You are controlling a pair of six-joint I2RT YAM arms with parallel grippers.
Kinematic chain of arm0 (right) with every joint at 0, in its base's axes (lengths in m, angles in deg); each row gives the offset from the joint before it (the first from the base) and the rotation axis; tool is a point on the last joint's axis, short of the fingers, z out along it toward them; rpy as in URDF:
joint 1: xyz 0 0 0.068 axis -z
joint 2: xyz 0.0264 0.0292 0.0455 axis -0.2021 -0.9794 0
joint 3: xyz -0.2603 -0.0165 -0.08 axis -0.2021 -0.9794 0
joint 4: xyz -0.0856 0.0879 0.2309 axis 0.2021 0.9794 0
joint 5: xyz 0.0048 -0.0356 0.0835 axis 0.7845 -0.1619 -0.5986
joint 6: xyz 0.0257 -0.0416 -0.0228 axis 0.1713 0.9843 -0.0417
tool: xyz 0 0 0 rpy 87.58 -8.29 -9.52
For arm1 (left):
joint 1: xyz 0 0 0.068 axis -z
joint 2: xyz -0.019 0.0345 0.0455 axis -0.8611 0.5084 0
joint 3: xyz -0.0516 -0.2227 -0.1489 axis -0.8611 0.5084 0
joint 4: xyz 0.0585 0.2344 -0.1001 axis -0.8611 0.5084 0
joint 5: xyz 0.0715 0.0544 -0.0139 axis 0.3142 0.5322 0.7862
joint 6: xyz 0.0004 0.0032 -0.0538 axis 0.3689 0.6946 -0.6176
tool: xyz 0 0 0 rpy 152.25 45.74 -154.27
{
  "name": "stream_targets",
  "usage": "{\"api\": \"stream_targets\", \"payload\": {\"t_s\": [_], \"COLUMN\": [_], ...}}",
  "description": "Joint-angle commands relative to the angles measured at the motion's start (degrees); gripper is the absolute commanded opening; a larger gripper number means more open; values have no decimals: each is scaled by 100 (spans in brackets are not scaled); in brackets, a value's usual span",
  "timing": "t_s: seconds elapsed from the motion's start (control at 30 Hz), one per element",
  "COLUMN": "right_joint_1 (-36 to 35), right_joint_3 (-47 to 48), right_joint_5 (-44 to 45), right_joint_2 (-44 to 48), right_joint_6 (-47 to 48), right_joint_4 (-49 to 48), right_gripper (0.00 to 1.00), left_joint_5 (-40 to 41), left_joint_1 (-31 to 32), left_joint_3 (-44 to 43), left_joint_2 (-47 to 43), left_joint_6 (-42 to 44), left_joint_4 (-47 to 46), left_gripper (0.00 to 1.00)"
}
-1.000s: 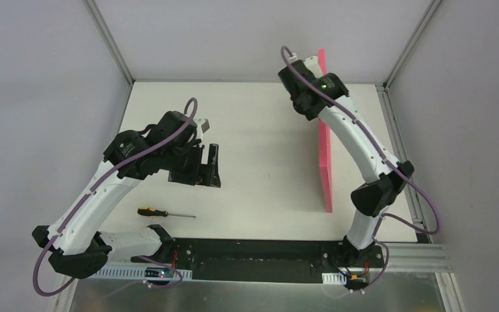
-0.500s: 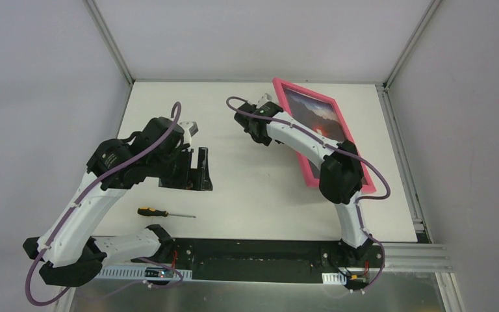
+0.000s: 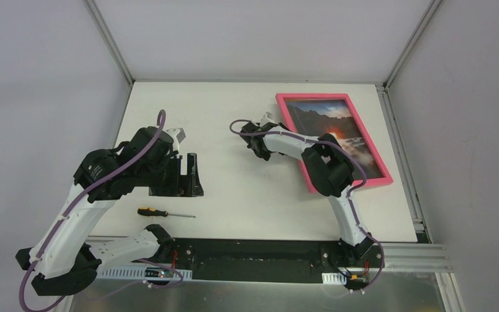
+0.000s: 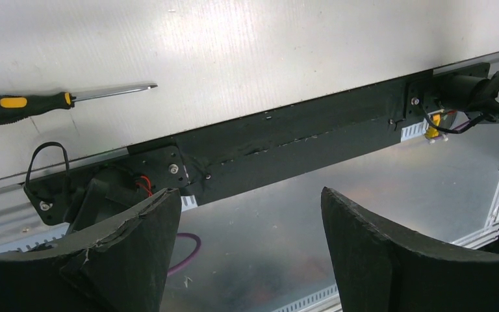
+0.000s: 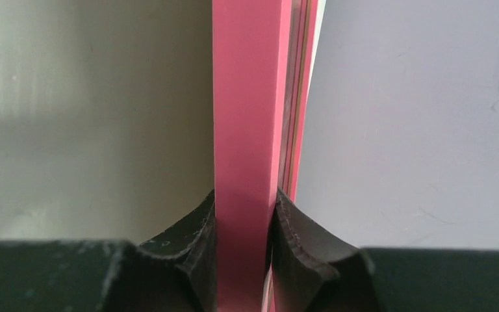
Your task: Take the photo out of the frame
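The pink frame [image 3: 312, 97] is at the right of the table, face up, with the photo [image 3: 344, 123] of dark rocks and orange glow still inside it. My right gripper [image 3: 284, 133] is shut on the frame's left edge; the arm's elbow covers the frame's near left corner. In the right wrist view the frame [image 5: 243, 97] runs edge-on straight ahead, pinched between the gripper's [image 5: 243, 221] two black fingers. My left gripper [image 3: 187, 185] is open and empty over the left half of the table, far from the frame. In the left wrist view the gripper's [image 4: 250, 253] fingers stand wide apart.
A yellow-and-black-handled screwdriver [image 3: 162, 212] lies on the table near the front left, just below my left gripper; it also shows in the left wrist view [image 4: 19, 104]. A black base bar [image 3: 253, 250] runs along the near edge. Walls with metal rails enclose the table.
My right arm has swung the frame from standing on edge to lying face up, photo now showing. My left arm has drawn back toward the near left.
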Motion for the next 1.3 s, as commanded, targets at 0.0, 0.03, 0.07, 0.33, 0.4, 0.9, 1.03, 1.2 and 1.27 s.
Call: {"api": "stream_targets", "payload": {"t_s": [0.0,0.03,0.07,0.33,0.4,0.9,1.03,1.2,1.27], "right_joint_1": [268,285,301,342,350,-83,-117,-117,-79], "right_joint_3": [-261,-311,-365,-693,-849,-1693,-1665,-1708,-1658], "right_joint_5": [-606,-643,-644,-712,-779,-1897,-2374,-3478,-4068], "right_joint_2": [-136,-156,-179,-275,-206,600,942,1559,1791], "right_joint_6": [424,482,562,1006,905,-242,-407,-456,-480], "right_joint_4": [-352,-452,-563,-1096,-1060,-439,-214,-57,82], "right_gripper": [0,0,0,0,0,48,84,99,99], "left_joint_5": [176,184,205,258,257,238,185,150,151], "left_joint_1": [-43,-44,-45,-42,-45,-45,-43,-43,-47], "left_joint_3": [79,86,95,161,185,248,305,343,367], "left_joint_2": [-124,-147,-172,-272,-294,-209,-203,-186,-189], "left_joint_6": [-202,-220,-240,-378,-416,-446,-519,-631,-682], "left_joint_4": [279,300,327,434,427,99,36,-63,-104], "left_gripper": [80,79,80,80,80,80,80,80,80]}}
